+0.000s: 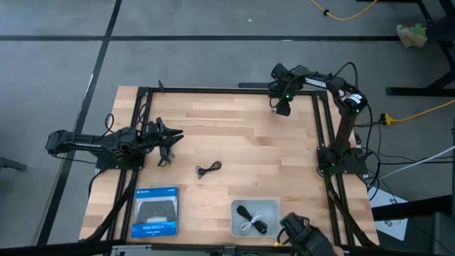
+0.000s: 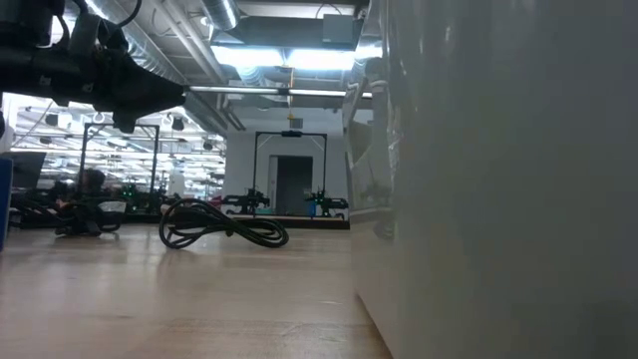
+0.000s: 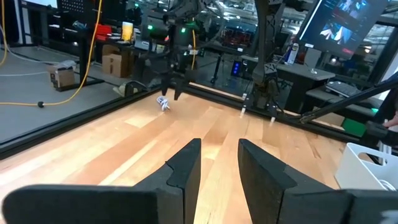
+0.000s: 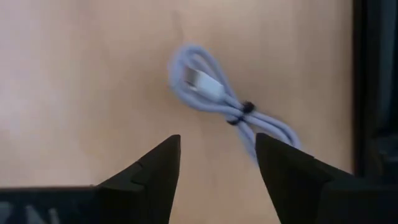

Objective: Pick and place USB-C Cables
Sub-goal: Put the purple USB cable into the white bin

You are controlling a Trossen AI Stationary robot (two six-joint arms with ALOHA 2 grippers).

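A pale grey-purple cable bundle [image 4: 230, 109] lies flat on the wood near the table's far right corner, also seen from the left wrist view [image 3: 163, 102]. My right gripper [image 4: 217, 155] hovers open just above it, pointing down [image 1: 282, 107]. A black cable bundle [image 1: 208, 168] lies on the table's middle [image 2: 221, 224]. Another black bundle [image 1: 247, 212] and a whitish one [image 1: 249, 227] lie in the grey tray [image 1: 236, 206]. My left gripper [image 1: 169, 137] waits open at the table's left side, above the wood [image 3: 219, 152].
A blue box [image 1: 155, 211] lies flat near the front left corner. The grey tray's wall [image 2: 498, 179] fills the right of the low view. A black frame rail [image 4: 376, 81] runs close beside the purple cable. Bare wood lies between the two arms.
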